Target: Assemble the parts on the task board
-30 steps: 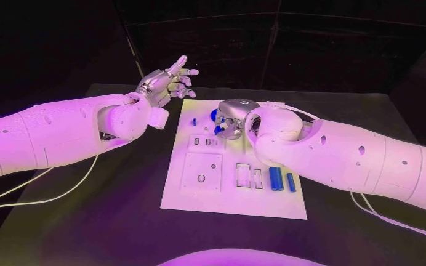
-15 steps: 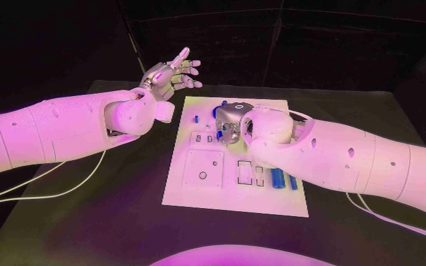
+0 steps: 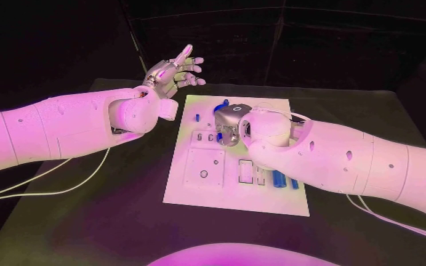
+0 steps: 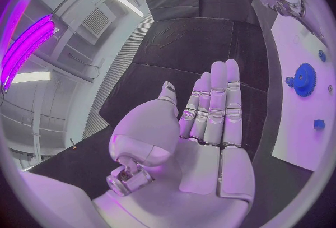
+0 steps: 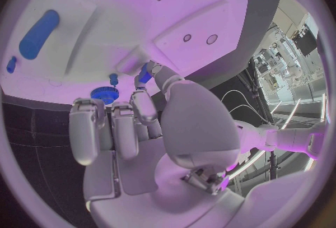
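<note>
Parts board (image 3: 204,189) | right hand (image 3: 229,124) had lowered, pinching small blue part (image 5: 144,74); placement seemed near | left hand (image 3: 173,72) stayed raised, open, empty

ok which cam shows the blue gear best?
Left wrist view: the blue gear lies in plain sight on the white board, teeth visible. In the right wrist view the gear is partly behind the right hand. In the head view that hand and arm cover most of that area.
</note>
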### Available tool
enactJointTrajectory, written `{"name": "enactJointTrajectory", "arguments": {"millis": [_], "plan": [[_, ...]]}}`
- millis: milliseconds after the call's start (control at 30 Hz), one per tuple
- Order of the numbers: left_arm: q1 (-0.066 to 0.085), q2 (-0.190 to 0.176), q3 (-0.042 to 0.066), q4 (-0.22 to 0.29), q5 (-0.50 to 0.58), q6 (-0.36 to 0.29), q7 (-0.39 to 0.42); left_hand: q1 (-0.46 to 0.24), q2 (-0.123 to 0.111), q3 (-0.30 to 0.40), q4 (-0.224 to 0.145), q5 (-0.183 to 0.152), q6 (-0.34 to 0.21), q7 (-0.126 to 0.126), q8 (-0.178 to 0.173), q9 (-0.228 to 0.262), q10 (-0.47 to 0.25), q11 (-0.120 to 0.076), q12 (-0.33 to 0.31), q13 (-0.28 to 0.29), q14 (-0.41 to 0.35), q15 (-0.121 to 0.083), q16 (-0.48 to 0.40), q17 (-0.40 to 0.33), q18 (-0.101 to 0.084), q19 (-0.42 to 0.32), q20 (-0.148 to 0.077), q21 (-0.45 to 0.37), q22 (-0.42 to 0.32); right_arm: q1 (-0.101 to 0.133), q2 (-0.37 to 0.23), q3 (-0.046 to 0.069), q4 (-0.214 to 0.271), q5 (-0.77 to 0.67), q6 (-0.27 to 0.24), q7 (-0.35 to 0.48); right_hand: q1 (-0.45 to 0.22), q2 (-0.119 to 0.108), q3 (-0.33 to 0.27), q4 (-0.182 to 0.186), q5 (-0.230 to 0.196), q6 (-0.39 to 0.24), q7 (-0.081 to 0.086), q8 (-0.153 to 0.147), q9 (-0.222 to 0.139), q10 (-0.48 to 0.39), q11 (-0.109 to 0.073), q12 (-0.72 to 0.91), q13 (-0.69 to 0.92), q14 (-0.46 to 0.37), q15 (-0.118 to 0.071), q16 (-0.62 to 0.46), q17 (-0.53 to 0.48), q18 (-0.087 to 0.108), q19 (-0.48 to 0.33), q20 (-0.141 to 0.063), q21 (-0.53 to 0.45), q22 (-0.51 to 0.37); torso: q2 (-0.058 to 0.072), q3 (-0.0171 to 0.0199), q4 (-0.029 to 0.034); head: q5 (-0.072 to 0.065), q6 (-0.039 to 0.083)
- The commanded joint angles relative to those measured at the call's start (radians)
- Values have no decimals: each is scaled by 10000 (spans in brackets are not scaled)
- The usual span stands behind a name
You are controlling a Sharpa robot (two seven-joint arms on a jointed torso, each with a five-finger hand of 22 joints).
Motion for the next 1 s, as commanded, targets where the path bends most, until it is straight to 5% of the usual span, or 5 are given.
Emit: {"name": "enactJointTrajectory", "arguments": {"millis": [33, 500, 1000], "plan": [[21, 20, 12, -4, 49, -4, 218, 104, -18, -44, 7, 52, -69, 9, 60, -14, 22, 58, -61, -27, -38, 3, -39, -16, 118, 44, 57, -60, -17, 10, 20, -15, 21, -252, 166, -10, -66, -24, -32, 12, 33, 64, -10, -10, 7, -11, -36, -38, -6, 1039, -78, 24, 2628, -78, 514, -46, -22, 1577, -5, -5, -2, 15, -22], [21, 45, 12, -3, 49, 12, 187, 117, -25, -61, -7, 52, -74, 12, 74, -19, 27, 61, -80, -68, -35, 6, -47, -32, 118, 56, 59, -79, -37, 8, 159, -32, -120, -318, 298, -8, -97, -46, -46, 29, 60, 70, -12, -13, 9, -10, -37, -44, -7, 1039, -78, 24, 2628, -77, 511, -46, -26, 1570, -8, -13, 11, 23, -56], [21, 71, 12, -11, 49, 55, 164, 145, -44, -91, -39, 52, -86, 17, 98, -28, 37, 65, -111, -139, -32, 9, -59, -59, 117, 77, 62, -112, -73, 0, 275, -205, -360, -320, 202, 152, -163, -104, -80, 62, 59, 38, -4, -44, 2, -17, -33, -62, -15, 1039, -77, 24, 2628, -71, 497, -46, -39, 1543, -9, -6, -2, 27, -91]]}}
